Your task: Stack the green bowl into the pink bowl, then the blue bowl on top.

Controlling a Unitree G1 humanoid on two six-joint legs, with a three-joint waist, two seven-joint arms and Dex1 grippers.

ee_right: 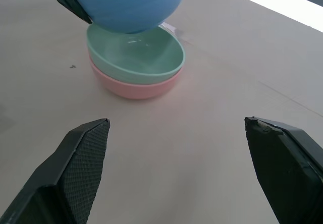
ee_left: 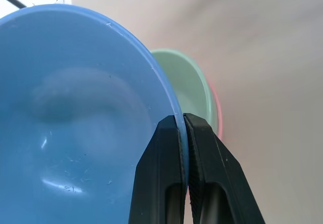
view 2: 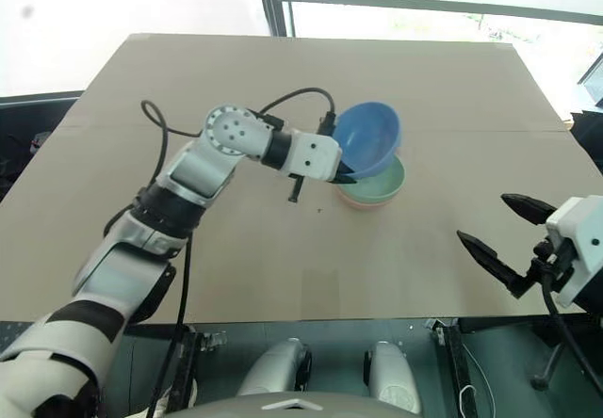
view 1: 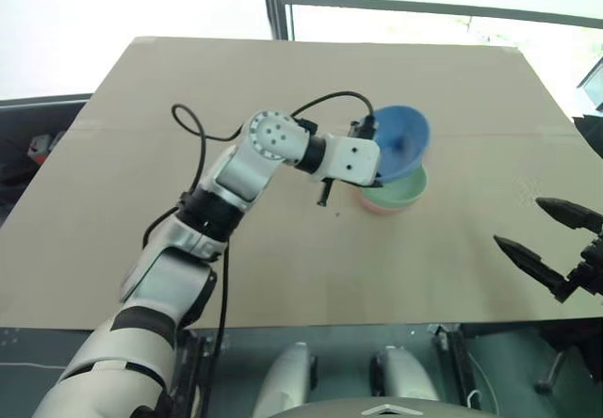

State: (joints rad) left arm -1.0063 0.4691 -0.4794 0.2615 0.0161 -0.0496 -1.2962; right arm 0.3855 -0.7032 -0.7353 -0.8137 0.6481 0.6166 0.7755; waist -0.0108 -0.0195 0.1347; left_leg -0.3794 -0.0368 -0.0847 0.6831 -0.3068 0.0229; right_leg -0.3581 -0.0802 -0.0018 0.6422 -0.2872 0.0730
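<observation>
Green bowl (ee_right: pixel 135 57) already nests in the pink bowl (ee_right: pixel 132 87) — the left gripper (ee_left: pixel 184 125), jaws clenched on the blue bowl (view 2: pixel 366 138) rim, carries it just above them, while the right gripper (view 2: pixel 497 233) is released, well apart.

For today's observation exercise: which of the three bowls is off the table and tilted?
The blue bowl: the left pincer pinches its rim, tilted above the green bowl, which sits level, nested in the pink bowl.

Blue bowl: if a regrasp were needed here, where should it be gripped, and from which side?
Probably the thin rim of the blue bowl, pinched inside and out as the left gripper does now, from the robot's left; the bowl tilts, lowering that edge close to the green bowl.
</observation>
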